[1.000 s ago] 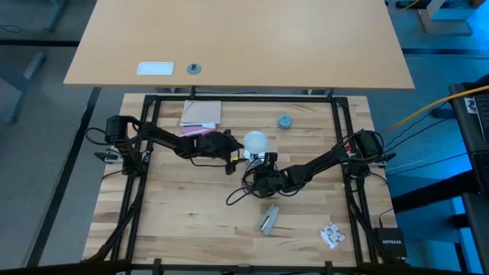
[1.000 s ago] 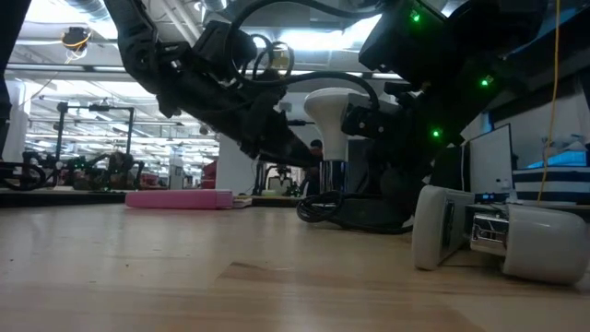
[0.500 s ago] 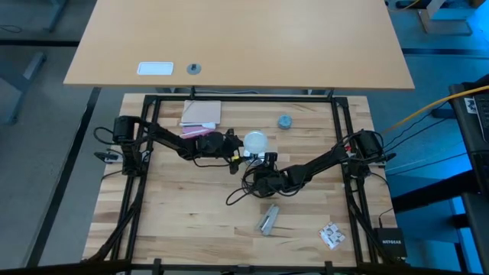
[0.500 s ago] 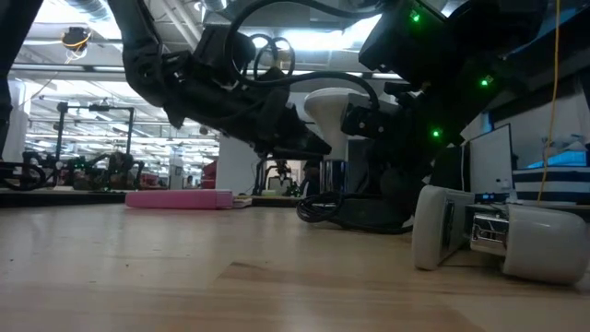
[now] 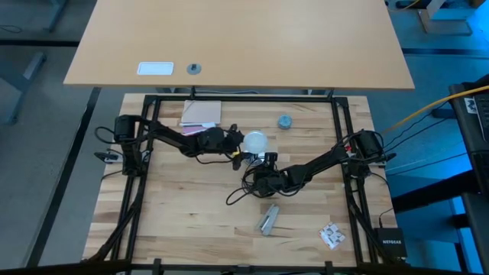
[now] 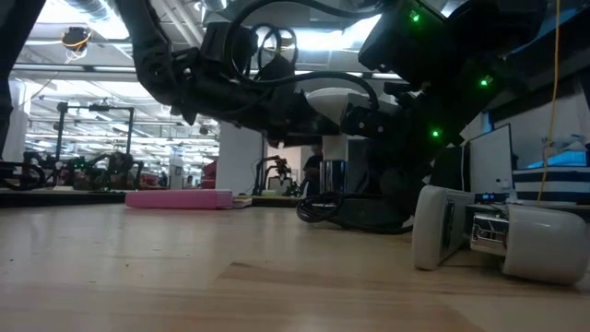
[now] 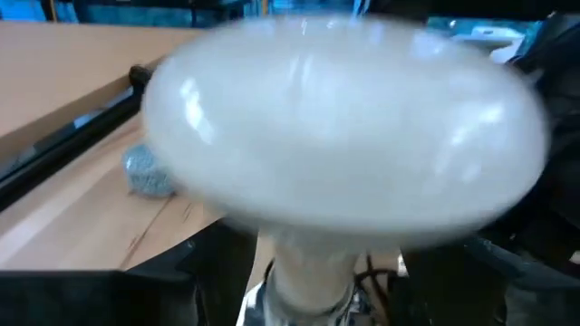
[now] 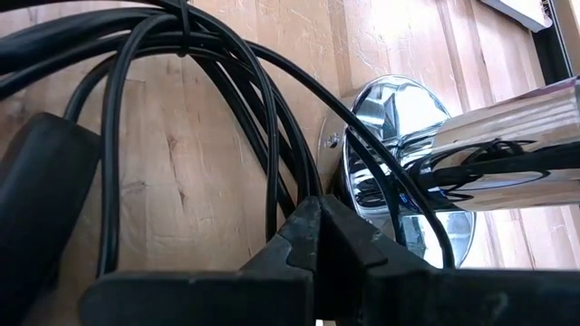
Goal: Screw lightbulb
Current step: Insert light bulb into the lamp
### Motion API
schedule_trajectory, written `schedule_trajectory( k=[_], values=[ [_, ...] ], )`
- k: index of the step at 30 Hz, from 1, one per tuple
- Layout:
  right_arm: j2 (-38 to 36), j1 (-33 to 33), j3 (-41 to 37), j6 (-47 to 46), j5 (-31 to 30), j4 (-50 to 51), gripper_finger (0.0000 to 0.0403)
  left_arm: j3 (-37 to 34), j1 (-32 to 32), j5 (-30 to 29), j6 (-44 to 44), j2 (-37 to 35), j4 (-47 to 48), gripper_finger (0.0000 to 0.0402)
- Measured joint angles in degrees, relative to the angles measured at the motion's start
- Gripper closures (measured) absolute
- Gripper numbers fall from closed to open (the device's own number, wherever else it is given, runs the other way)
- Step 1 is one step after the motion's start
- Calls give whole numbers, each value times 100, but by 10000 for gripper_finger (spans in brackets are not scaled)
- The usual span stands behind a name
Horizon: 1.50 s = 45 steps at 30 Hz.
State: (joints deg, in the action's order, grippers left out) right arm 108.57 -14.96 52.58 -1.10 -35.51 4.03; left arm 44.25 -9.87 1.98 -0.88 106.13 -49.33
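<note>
from the high view i see the lightbulb [image 5: 255,140] near the middle of the table [image 5: 183,221], standing upright on the silvery socket, which is mostly hidden under it here. my left gripper [image 5: 238,147] sits right at the bulb's left side, its arm reaching in from the left frame post. my right gripper [image 5: 260,180] lies low on the wood just in front of the bulb, among loops of black cord [image 5: 238,195]. a small blue-grey cap [image 5: 284,121] rests behind and to the right of the bulb, a pink pad [image 5: 200,114] behind and to the left, and a silvery metal piece [image 5: 268,219] and a small patterned packet [image 5: 331,234] lie nearer the front edge.

in the low view the bulb [image 6: 334,96] shows as a pale dome between the two dark arms, raised above the tabletop, with the cord [image 6: 355,214] bundled at its foot. a white and chrome stapler lies close on the right.

in the left wrist view the bulb [image 7: 344,163] fills the frame, its neck dropping into the socket [image 7: 304,303]; my fingers stand spread to either side of the neck, and i cannot tell whether they touch it.

in the right wrist view my fingers [image 8: 317,244] are pressed together on the black cord [image 8: 181,109], right beside the chrome socket base [image 8: 408,154].
</note>
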Motion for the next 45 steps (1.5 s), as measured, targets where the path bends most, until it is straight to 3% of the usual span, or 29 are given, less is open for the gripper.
schedule_trajectory(
  k=[8,18,28,32,45],
  values=[
    [0,0,-2,0,2,-6,391,233,7,183,89,437,28,149],
    [0,-2,0,11,-7,24,391,236,5,166,255,432,-150,150],
    [2,-2,0,-24,-158,106,391,236,1,144,283,432,-50,238],
    [0,-7,11,-522,-217,324,391,236,1,144,281,432,-21,265],
    [-4,-9,4,-1843,-562,656,391,247,1,149,284,417,172,252]
  ],
)
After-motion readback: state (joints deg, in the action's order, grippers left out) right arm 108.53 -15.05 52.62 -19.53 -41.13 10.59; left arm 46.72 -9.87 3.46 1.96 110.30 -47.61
